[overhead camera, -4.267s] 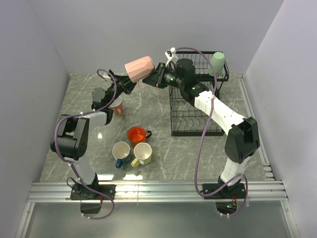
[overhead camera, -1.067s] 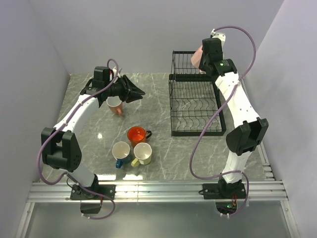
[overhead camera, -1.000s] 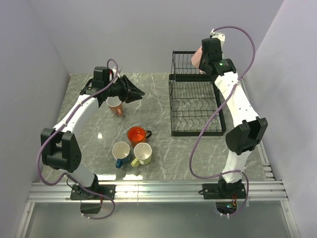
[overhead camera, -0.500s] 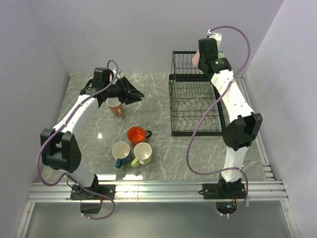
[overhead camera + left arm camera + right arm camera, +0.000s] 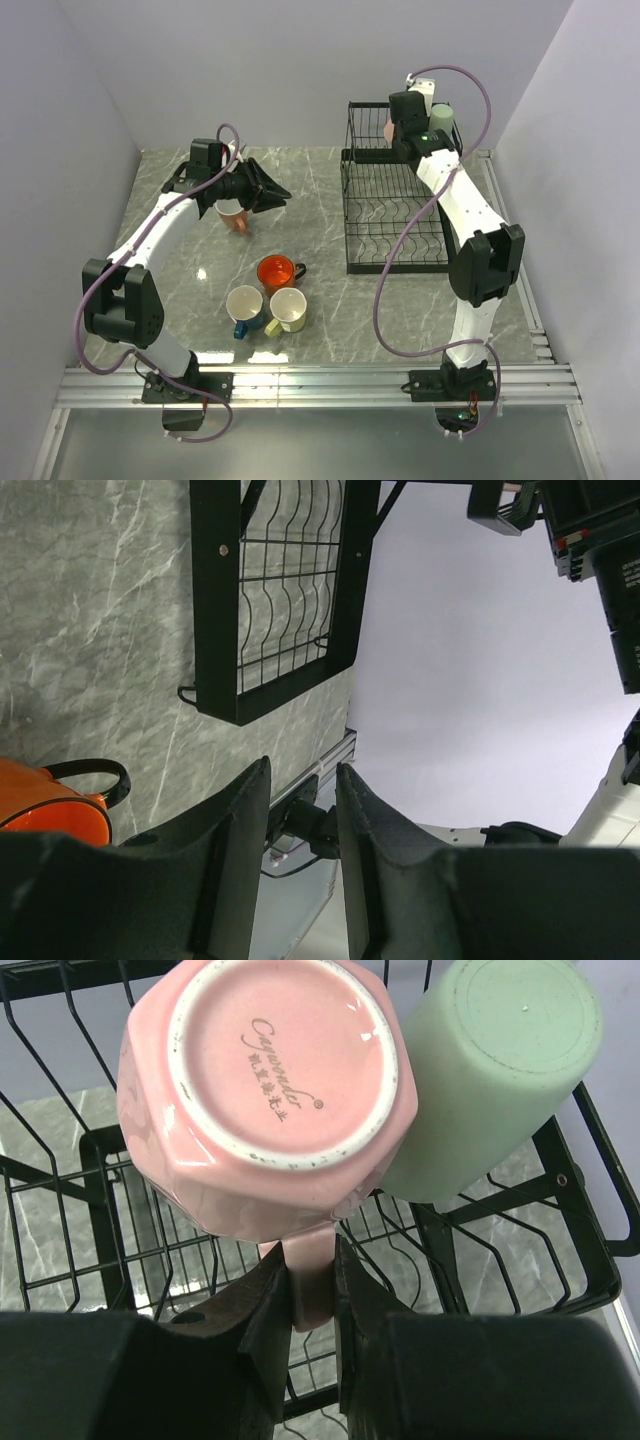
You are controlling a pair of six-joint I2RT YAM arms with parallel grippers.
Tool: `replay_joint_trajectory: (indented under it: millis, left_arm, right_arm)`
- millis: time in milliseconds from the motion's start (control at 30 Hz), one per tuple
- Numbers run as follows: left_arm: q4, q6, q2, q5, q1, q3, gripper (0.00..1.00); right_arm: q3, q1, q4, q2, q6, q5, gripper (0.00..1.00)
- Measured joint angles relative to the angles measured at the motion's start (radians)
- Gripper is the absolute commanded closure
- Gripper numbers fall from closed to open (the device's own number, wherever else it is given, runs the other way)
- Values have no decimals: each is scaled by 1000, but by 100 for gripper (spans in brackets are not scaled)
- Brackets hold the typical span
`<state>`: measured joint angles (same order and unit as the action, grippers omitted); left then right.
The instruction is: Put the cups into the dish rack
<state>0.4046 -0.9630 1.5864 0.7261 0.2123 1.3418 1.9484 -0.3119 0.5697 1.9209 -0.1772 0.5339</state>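
Cups: you have six in view, namely two pink, one green, one orange, one yellow and one blue.
Writing: the unglazed base of the held pink cup (image 5: 280, 1080) carries a slanted script mark that begins "Cay"; the rest, and the tiny line under it, are too fine for you to read with confidence.
Held pink cup: it is upside down, base toward the wrist camera, over the upper basket of the dish rack (image 5: 395, 215). Whether its rim rests on the wire cannot be told.
Green cup (image 5: 490, 1070): also base up, in the same upper basket, just beside the held pink cup.
Right tool (image 5: 310, 1280): its fingers are pinching the handle of the held pink cup.
Left tool (image 5: 302, 770): its fingers are parted with nothing between them; it hangs above the counter (image 5: 330, 180), pointing toward the rack.
Second pink cup (image 5: 233, 212): it stands mouth up on the counter, under the left arm.
Orange cup (image 5: 275, 271): mouth up on the counter, near the middle.
Blue cup (image 5: 244, 305) and yellow cup (image 5: 288, 308): side by side, mouths up, just in front of the orange cup.
Tally: you have four cups on the counter and two at the rack.
Racks: one, black wire, two tiers.
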Motion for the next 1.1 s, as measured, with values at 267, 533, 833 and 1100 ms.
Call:
replay_joint_trajectory:
  millis: [267,533,833,1100]
  left_arm:
    - [-6,0,0,2,0,-47,62]
    - [-33,0,-2,8,-1,-65,63]
    - [-42,1,-2,18,-6,-93,63]
    - [16,55,-2,-8,-16,-64,63]
  right_arm:
    - [-8,-6,-9,-3,-2,16,93]
    - [-6,-18,8,-4,-18,41,40]
    - [-3,-40,11,-3,-32,57,38]
    - [8,-78,61,-19,-38,60,36]
